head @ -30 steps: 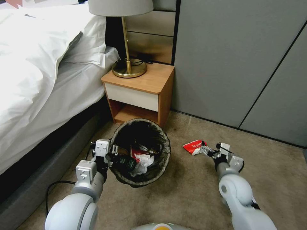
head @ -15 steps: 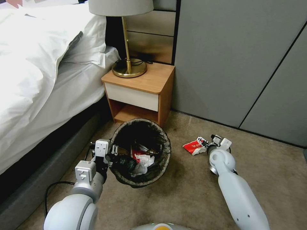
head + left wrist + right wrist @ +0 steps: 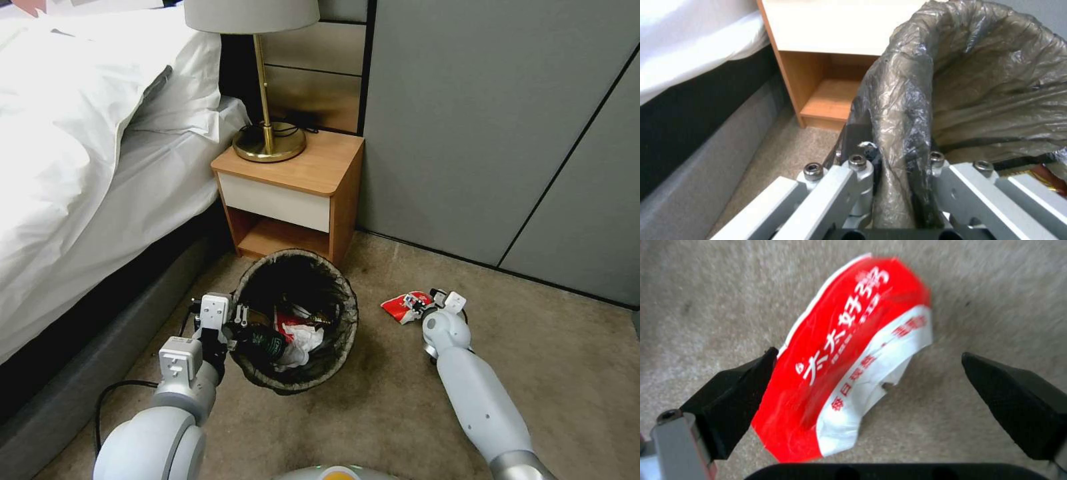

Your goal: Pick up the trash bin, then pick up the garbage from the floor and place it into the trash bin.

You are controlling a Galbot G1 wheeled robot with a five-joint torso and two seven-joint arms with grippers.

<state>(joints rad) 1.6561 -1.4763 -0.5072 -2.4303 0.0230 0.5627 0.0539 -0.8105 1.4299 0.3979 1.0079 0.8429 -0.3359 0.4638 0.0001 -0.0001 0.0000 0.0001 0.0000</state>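
Observation:
The trash bin (image 3: 349, 313), lined with a dark bag, is held tilted off the floor (image 3: 380, 407) in front of a nightstand. It holds garbage: a green bottle (image 3: 268, 342), white tissue (image 3: 304, 337) and a red wrapper. My left gripper (image 3: 235, 325) is shut on the bin's near-left rim, and the left wrist view shows its fingers (image 3: 858, 173) clamping the bag-covered rim (image 3: 900, 133). A red-and-white wrapper (image 3: 401, 307) lies on the carpet to the bin's right. My right gripper (image 3: 417, 304) points down over it, open, and its pads (image 3: 735, 396) straddle the wrapper (image 3: 849, 366).
A wooden nightstand (image 3: 293, 190) with a brass lamp (image 3: 268, 141) stands just behind the bin. The bed (image 3: 80, 173) and its grey base run along the left. Grey wall panels (image 3: 507, 133) close off the back and right. A black cable (image 3: 117, 385) lies by my left arm.
My right arm has reached forward and turned its wrist down, bringing the open gripper over the red-and-white wrapper. The left gripper and bin have stayed put.

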